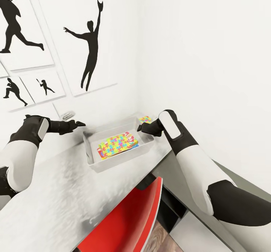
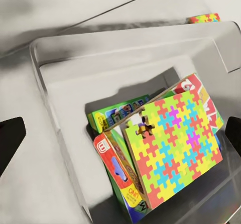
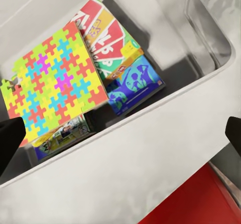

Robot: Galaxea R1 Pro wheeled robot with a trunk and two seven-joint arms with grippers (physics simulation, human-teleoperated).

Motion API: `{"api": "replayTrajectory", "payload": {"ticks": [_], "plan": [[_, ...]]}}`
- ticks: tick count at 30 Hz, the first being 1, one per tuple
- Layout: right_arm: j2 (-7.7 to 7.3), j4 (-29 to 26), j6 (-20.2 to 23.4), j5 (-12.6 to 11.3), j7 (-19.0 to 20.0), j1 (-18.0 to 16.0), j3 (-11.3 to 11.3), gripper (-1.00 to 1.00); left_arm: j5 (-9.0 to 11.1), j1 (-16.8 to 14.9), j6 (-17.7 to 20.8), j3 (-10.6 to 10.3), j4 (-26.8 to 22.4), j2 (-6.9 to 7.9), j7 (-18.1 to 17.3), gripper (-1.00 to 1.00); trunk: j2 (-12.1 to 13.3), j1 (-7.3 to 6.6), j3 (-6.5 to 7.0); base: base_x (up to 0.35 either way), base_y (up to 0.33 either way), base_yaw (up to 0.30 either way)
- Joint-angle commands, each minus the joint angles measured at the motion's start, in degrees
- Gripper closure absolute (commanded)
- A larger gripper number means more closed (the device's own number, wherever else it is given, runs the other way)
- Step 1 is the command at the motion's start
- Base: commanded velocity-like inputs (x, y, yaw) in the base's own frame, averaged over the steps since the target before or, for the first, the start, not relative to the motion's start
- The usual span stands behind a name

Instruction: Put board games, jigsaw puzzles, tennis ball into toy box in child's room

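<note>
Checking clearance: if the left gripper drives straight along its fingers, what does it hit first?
Probably the jigsaw puzzle lying atop the board games in the toy box; left gripper looks open, depth uncertain.

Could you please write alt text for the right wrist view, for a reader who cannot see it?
A light grey toy box holds a multicoloured jigsaw puzzle lying on top of several printed board games. A red chair shows beside the box.

Toy box point(image 1: 113, 161): smooth opaque grey plastic. Table point(image 1: 56, 191): glossy pale top. Chair point(image 1: 128, 222): glossy red.

Table point(image 1: 56, 191) with toy box point(image 1: 98, 165), puzzle point(image 1: 144, 119)
</note>
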Motion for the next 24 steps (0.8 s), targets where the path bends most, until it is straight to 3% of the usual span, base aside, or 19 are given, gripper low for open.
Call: {"api": "replayTrajectory", "payload": {"ticks": [1,17,24], "plan": [[0.0,0.0,0.1,-0.5,-0.6,-0.1,0.1,-1.0,-0.6,-0.1,0.3,0.4,0.0,-0.07,-0.5,-1.0,-0.1,0.04,-0.12,0.0,0.0,0.0],[0.0,1.4,0.1,0.0,-0.6,-2.4,3.0,-1.0,-1.0,-0.1,0.7,0.5,0.4,-0.98,0.6,-1.0,-0.1,0.04,-0.12,0.0,0.0,0.0],[0.0,1.7,0.2,3.2,-0.6,-2.5,3.7,-1.0,-1.0,-0.1,1.1,0.5,0.5,-1.38,3.1,-1.0,-0.1,0.04,-0.12,0.0,0.0,0.0]]}}
